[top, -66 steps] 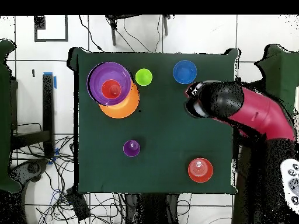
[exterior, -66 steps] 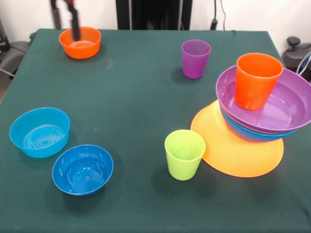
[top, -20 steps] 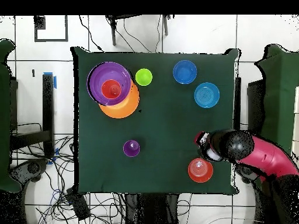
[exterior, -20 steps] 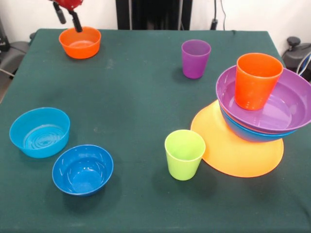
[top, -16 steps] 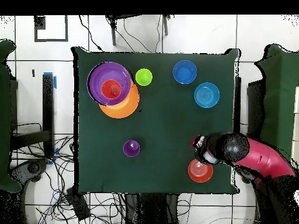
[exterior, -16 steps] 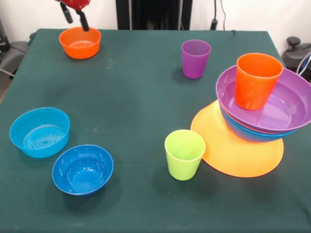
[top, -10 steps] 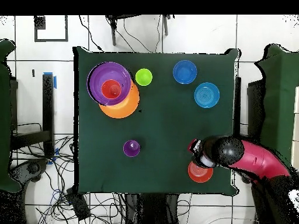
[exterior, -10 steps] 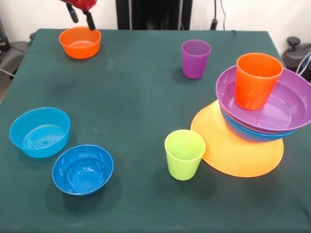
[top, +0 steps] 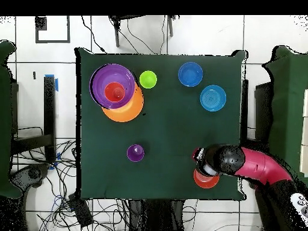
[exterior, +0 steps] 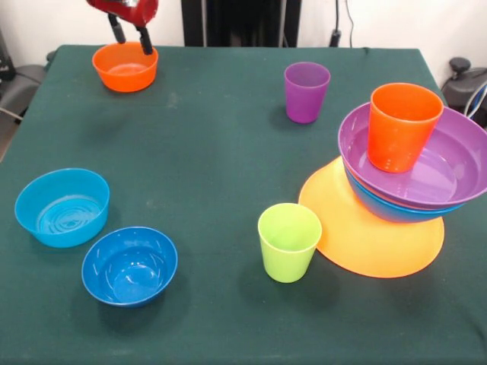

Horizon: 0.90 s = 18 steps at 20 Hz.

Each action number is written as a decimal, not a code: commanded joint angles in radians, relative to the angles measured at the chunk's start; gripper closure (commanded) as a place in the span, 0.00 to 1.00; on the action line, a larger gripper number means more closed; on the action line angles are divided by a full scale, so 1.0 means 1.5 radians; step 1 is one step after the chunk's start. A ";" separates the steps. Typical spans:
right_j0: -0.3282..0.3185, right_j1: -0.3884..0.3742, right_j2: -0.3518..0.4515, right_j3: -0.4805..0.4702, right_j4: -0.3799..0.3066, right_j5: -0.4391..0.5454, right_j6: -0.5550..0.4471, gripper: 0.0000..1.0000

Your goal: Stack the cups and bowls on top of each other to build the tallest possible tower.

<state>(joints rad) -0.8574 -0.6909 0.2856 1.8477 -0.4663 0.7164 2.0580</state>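
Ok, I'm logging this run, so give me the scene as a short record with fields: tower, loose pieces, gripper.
tower: orange cup in purple bowl, on blue bowl, on orange-yellow plate
loose cups: purple cup, lime green cup
loose bowls: small orange bowl, light blue bowl, dark blue bowl
gripper: open, empty, above the small orange bowl
yellow cup: not visible

The small orange bowl (exterior: pixel 125 66) just under the gripper (exterior: pixel 131 35) looks like shiny smooth plastic, and the table (exterior: pixel 213 144) has soft matt green cloth.
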 commanded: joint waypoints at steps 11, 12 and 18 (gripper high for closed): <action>0.038 0.177 -0.006 0.026 -0.091 -0.205 0.017 0.00; 0.041 0.190 -0.007 0.019 -0.089 -0.209 0.018 0.00; 0.054 0.226 -0.026 0.007 -0.091 -0.252 0.033 0.00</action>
<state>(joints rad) -0.8358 -0.4489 0.2538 1.8623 -0.5387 0.4372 2.0580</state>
